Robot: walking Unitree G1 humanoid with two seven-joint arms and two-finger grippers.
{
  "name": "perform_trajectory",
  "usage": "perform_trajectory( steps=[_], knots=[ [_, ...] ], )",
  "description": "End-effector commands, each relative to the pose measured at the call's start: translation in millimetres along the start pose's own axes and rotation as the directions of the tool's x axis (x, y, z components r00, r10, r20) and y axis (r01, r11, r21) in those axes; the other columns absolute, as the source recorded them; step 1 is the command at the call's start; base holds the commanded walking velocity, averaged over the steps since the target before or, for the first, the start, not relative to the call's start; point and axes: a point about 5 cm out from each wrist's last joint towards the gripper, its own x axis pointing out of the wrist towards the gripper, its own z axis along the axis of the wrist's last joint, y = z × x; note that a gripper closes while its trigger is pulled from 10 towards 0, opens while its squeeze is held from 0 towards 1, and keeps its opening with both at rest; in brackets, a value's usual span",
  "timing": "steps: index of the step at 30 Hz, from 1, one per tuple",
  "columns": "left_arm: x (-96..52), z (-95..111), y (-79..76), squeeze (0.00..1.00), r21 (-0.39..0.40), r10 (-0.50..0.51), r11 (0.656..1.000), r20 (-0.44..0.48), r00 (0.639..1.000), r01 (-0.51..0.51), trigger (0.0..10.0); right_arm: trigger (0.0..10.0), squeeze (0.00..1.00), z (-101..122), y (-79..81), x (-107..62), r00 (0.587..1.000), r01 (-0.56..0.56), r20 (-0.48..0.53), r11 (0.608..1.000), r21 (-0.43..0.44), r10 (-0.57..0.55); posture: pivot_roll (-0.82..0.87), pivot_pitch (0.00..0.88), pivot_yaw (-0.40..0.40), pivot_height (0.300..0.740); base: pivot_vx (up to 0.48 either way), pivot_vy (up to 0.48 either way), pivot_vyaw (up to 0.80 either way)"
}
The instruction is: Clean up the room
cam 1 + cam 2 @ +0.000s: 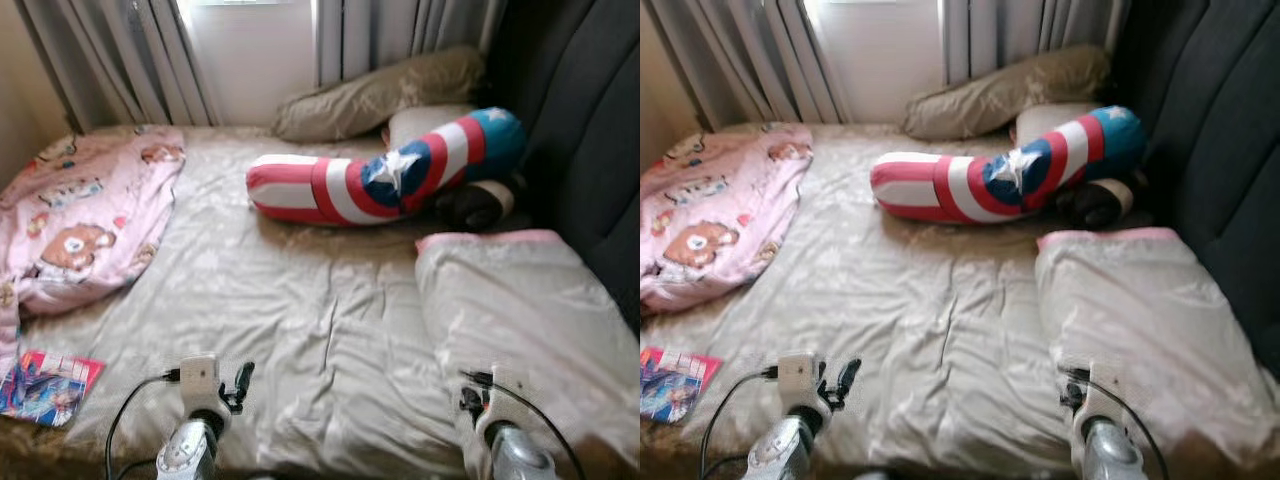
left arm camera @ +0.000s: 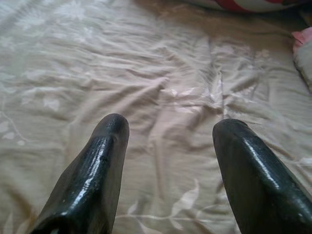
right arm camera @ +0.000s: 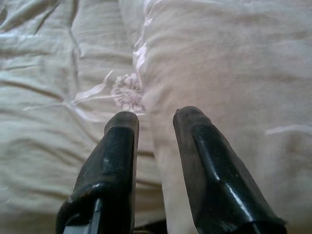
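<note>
1. Across a bed covered in a wrinkled beige satin sheet (image 1: pixel 300 310), two silver robot arms reach in from the near edge, one at the left and one at the right.
2. Left gripper (image 2: pixel 168 127): its two black fingers are spread wide, holding nothing, poised above bare sheet.
3. Right gripper (image 3: pixel 155 117): its two black fingers stand a narrow gap apart, gripping nothing, over the edge of a pale pillow with a pink trim (image 1: pixel 520 310) on the bed's right side.
4. One long red, white and blue striped bolster with a white star (image 1: pixel 385 175) lies curved across the far half of the bed.
5. Two more pillows sit by the window: one olive-beige pillow (image 1: pixel 380 95) and, just beside the bolster, one small white pillow (image 1: pixel 425 122).
6. One dark rounded object (image 1: pixel 478 203) rests beneath the bolster's blue end; what it is cannot be told.
7. One pink blanket printed with cartoon bears (image 1: pixel 85 215) is heaped at the left.
8. One colourful booklet (image 1: pixel 45 385) lies at the near left corner.
9. Grey curtains (image 1: pixel 150 55) hang behind, and a dark padded headboard (image 1: pixel 590 120) rises at the right.
</note>
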Motion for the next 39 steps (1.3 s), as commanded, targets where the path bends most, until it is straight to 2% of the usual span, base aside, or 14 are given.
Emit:
perform_trajectory(
  steps=[1, 2, 7, 11, 14, 18, 20, 22, 27, 28, 29, 32, 36, 39],
  knots=[
    [1.9, -1, 4.2, 0.0, -0.022, 0.026, 0.999, -0.017, 1.0, -0.027, 10.0, 10.0, 0.0, -9, 2.0, -1.5, 0.999, -0.006, -0.04, 1.0, -0.009, 0.006, 0.03, 0.0, 0.034, 0.74, 0.0, 0.0, 0.0],
    [-0.5, -9, 8.4, 0.0, -0.018, 0.043, 0.999, -0.063, 0.997, -0.044, 10.0, 10.0, 0.0, -14, 3.0, -2.5, 0.998, 0.002, -0.06, 1.0, 0.002, -0.002, 0.02, 0.0, 0.038, 0.74, 0.0, 0.0, 0.0],
    [-9.7, -28, 19.2, 0.0, -0.046, 0.092, 0.994, -0.163, 0.982, -0.1, 10.0, 10.0, 0.0, -27, 7.9, -5.8, 0.994, -0.016, -0.106, 1.0, -0.02, 0.014, 0.02, 0.0, 0.042, 0.74, 0.0, 0.0, 0.0],
    [-25.8, -58, 23.6, 0.0, -0.028, 0.126, 0.989, -0.332, 0.935, -0.143, 10.0, 10.0, 0.0, -41, 7.9, -9.8, 0.986, 0.004, -0.164, 0.999, -0.037, -0.01, 0.02, 0.0, 0.056, 0.74, 0.0, 0.0, 0.0],
    [-30.7, -65, 24.7, 0.0, -0.016, 0.14, 0.987, -0.374, 0.917, -0.158, 10.0, 10.0, 0.0, -45, 13.0, -10.3, 0.984, -0.001, -0.179, 0.998, -0.056, -0.009, 0.02, 0.0, 0.057, 0.74, 0.0, 0.0, 0.0],
    [-32.7, -68, 25.3, 0.0, -0.024, 0.157, 0.983, -0.385, 0.91, -0.18, 10.0, 10.0, 0.0, -47, 21.1, -10.8, 0.984, -0.025, -0.18, 0.998, -0.056, 0.014, 0.02, 0.0, 0.055, 0.74, 0.0, 0.0, 0.0],
    [-34.5, -70, 26.5, 0.0, 0.024, 0.152, 0.987, -0.399, 0.904, -0.156, 10.0, 10.0, 0.0, -52, 26.9, -12.2, 0.979, -0.051, -0.199, 0.996, -0.073, 0.036, 0.02, 0.0, 0.064, 0.74, 0.0, 0.0, 0.0],
    [-35.7, -70, 29.4, 0.0, 0.033, 0.152, 0.988, -0.403, 0.902, -0.152, 10.0, 10.0, 0.0, -55, 28.9, -13.2, 0.977, -0.057, -0.208, 0.995, -0.079, 0.04, 0.02, 0.0, 0.064, 0.74, 0.0, 0.0, 0.0],
    [-47.5, -75, 49.9, 0.0, 0.061, 0.182, 0.983, -0.436, 0.882, -0.172, 10.0, 10.0, 0.0, -62, 29.3, -15.8, 0.972, -0.059, -0.233, 0.994, -0.092, 0.036, 0.02, 0.0, 0.061, 0.74, 0.0, 0.0, 0.0],
    [-47.5, -75, 49.9, 0.0, 0.061, 0.182, 0.983, -0.436, 0.882, -0.172, 10.0, 10.0, 0.0, -62, 29.3, -15.8, 0.972, -0.059, -0.233, 0.994, -0.092, 0.036, 0.02, 0.0, 0.061, 0.74, 0.0, 0.0, 0.0],
    [-51.2, -76, 54.1, 0.0, 0.086, 0.184, 0.983, -0.447, 0.876, -0.163, 10.0, 10.0, 0.0, -63, 29.0, -16.2, 0.971, -0.058, -0.235, 0.994, -0.092, 0.035, 0.02, 0.0, 0.06, 0.74, 0.0, 0.0, 0.0],
    [-58.1, -82, 57.4, 0.0, 0.167, 0.183, 0.979, -0.477, 0.86, -0.116, 10.0, 10.0, 0.0, -65, 28.6, -17.0, 0.97, -0.06, -0.24, 0.994, -0.094, 0.036, 0.04, 0.0, 0.048, 0.74, 0.0, 0.0, 0.0],
    [-64.8, -88, 61.0, 0.0, 0.174, 0.211, 0.975, -0.503, 0.838, -0.141, 10.0, 10.0, 0.0, -67, 29.8, -17.9, 0.967, -0.072, -0.251, 0.992, -0.105, 0.044, 0.04, 0.0, 0.049, 0.74, 0.0, 0.0, 0.0],
    [-64.2, -88, 59.8, 0.0, 0.169, 0.211, 0.975, -0.508, 0.835, -0.144, 10.0, 10.0, 0.0, -67, 29.8, -18.0, 0.966, -0.075, -0.253, 0.992, -0.105, 0.046, 0.04, 0.0, 0.051, 0.74, 0.0, 0.0, 0.0]
  ],
)
